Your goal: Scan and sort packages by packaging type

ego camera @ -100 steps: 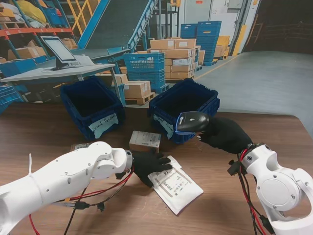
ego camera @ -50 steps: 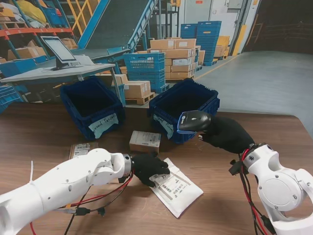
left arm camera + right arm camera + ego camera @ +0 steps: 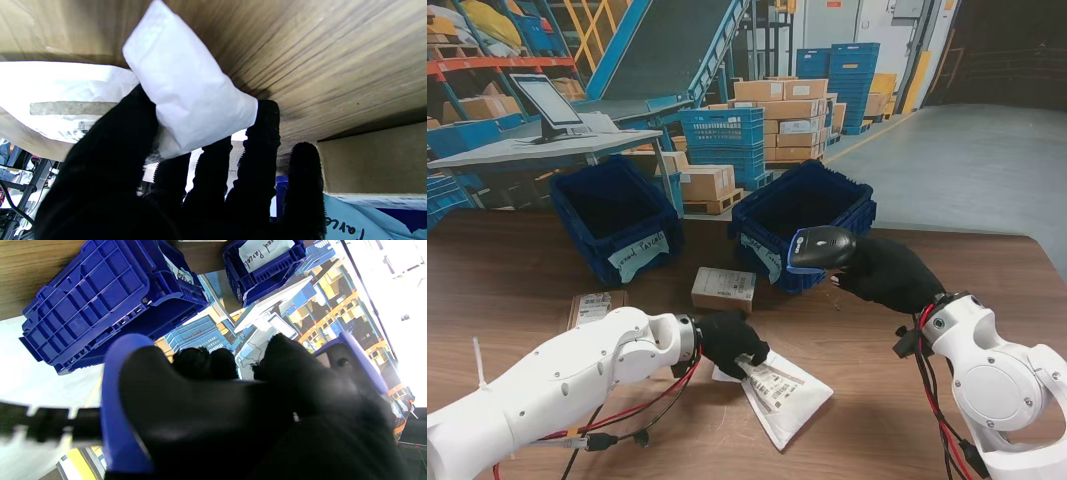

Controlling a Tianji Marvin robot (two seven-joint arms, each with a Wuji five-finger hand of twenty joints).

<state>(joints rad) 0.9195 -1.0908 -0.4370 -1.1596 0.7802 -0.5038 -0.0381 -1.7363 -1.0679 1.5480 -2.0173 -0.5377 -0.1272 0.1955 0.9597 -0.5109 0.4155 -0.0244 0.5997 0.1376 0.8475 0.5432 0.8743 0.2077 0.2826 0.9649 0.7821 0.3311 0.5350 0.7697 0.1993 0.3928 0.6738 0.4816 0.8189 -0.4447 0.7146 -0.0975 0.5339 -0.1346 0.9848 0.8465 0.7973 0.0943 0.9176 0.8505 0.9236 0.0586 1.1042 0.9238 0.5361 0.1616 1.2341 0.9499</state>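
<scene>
Reaching in from the near left corner, the left arm [image 3: 557,375] lies low across the worktop [image 3: 507,270], forearm angled toward the middle. Just beyond its elbow a flat brown parcel [image 3: 592,305] lies label-up on the wood. The left robot hand [image 3: 727,342], in a black glove, is closed on the far-left end of a white mailer [image 3: 777,392]: the wrist view shows the thumb [image 3: 123,133] on one face of the bag [image 3: 186,96] and the fingertips [image 3: 263,123] curled over the folded edge. That pinched end is still down at the wood, and the rest of the mailer rests on the worktop, label facing up.

Farther from me, a left bin [image 3: 612,215] stands with a handwritten paper tag on its front wall. Between the bins and the left robot hand sits a small box [image 3: 723,288], upright, apart from both the mailer and the bins. A right bin [image 3: 802,215] stands beside the first, also tagged.

Over the right bin's near right corner, the right robot hand [image 3: 892,275] is wrapped around the grip of a scanner [image 3: 820,247], its head pointing left. The right wrist view shows the gloved fingers [image 3: 203,361] closed over the scanner's black and blue body [image 3: 140,396]. The right arm [image 3: 987,385] rises from the near right corner, wrist bent toward the bins, with red and black cables hanging at its wrist joint.
</scene>
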